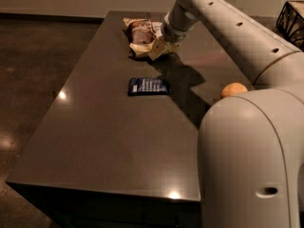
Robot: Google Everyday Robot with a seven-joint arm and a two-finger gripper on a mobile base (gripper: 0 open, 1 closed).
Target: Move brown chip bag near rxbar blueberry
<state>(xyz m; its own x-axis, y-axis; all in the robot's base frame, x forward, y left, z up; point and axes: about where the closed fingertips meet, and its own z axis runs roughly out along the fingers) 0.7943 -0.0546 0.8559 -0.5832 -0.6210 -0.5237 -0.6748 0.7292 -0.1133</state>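
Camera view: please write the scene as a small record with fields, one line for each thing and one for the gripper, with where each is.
table: dark, long, bears all the things
chip bag: crinkled, lying at the far end of the table
bar: dark blue, flat, mid-table, nearer the camera than the chip bag and apart from it
orange: round, on the right part of the table
gripper: low, at the near right edge of the chip bag
task state: chip bag not yet near the bar
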